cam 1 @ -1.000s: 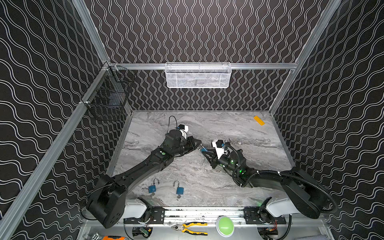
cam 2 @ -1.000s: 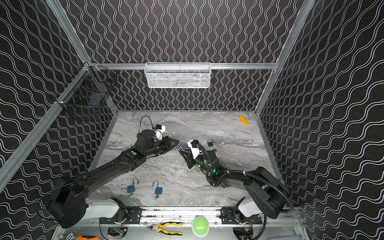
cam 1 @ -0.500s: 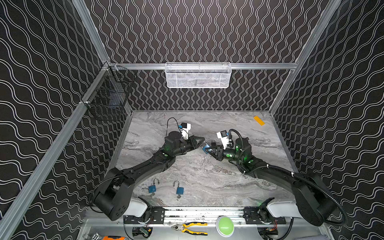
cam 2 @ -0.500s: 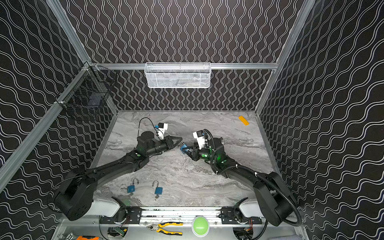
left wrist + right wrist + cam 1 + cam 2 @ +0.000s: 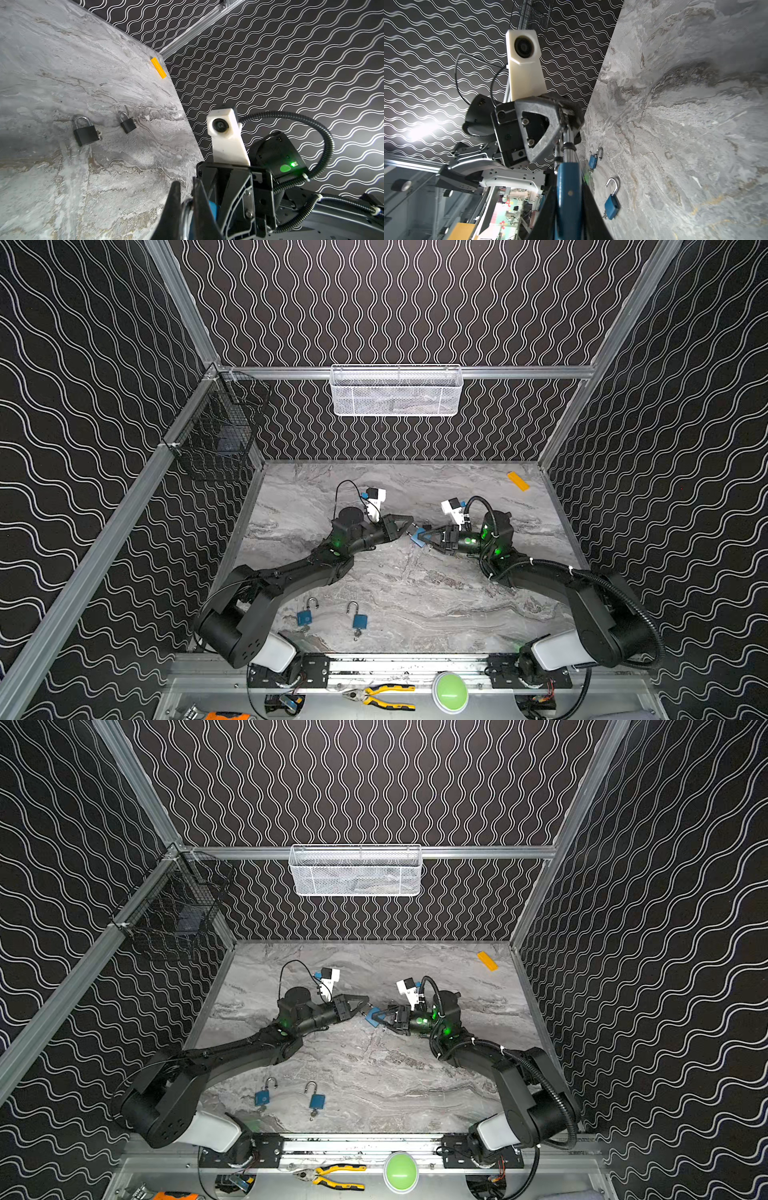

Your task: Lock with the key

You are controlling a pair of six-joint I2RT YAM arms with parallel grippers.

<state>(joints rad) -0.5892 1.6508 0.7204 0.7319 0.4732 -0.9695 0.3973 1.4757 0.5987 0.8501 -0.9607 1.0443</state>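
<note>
A blue padlock point(image 5: 416, 537) point(image 5: 371, 1018) hangs above the middle of the table, held between both grippers. My right gripper point(image 5: 422, 539) point(image 5: 568, 193) lies level, points left, and is shut on the padlock's blue body point(image 5: 568, 182). My left gripper point(image 5: 409, 527) point(image 5: 185, 187) comes from the left and is shut on its silver shackle point(image 5: 185, 207) point(image 5: 568, 143). The blue body point(image 5: 213, 208) shows just behind the left fingers. I cannot make out a key on the held padlock.
Two blue padlocks point(image 5: 304, 616) point(image 5: 360, 620) with open shackles lie near the front edge, small keys at their bottoms. In the left wrist view two black padlocks point(image 5: 86, 135) point(image 5: 127, 125) lie beyond the grippers. A yellow block point(image 5: 518, 481) sits back right. Wire baskets point(image 5: 396, 391) point(image 5: 220, 439) hang on the walls.
The right wrist has swung out to the back right, so that gripper now points straight left. The left wrist shifted back a little. Both grips on the padlock have held.
</note>
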